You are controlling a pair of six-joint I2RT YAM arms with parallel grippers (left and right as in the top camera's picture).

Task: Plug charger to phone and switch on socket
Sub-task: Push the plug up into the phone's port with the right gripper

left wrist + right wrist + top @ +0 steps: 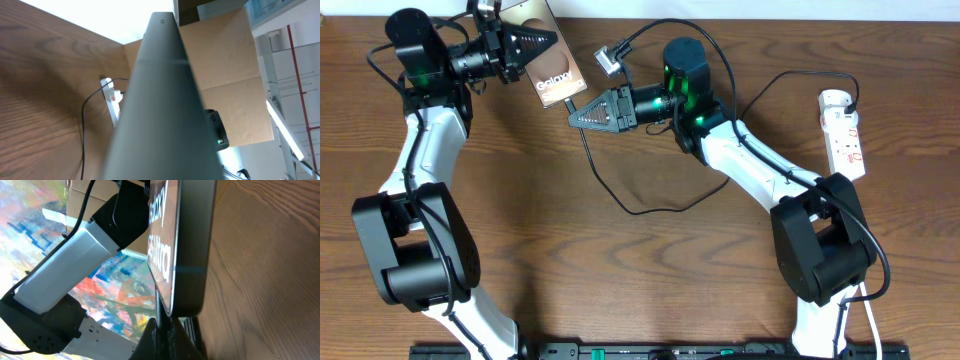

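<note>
Two tools work above the surface (650,290); the socket (845,130) lies at its right edge, apparently not yet switched. Raised at the back, the phone (558,78) is clamped in the left tool (532,45), port end offered; the right tool (578,113) is pinched shut on the charger (645,212) tip beside it.

Two robot arms (425,165) are sharing one wooden table (650,290); one phone (552,70), one charger cable (620,200) and one power strip (846,130) are showing.
</note>
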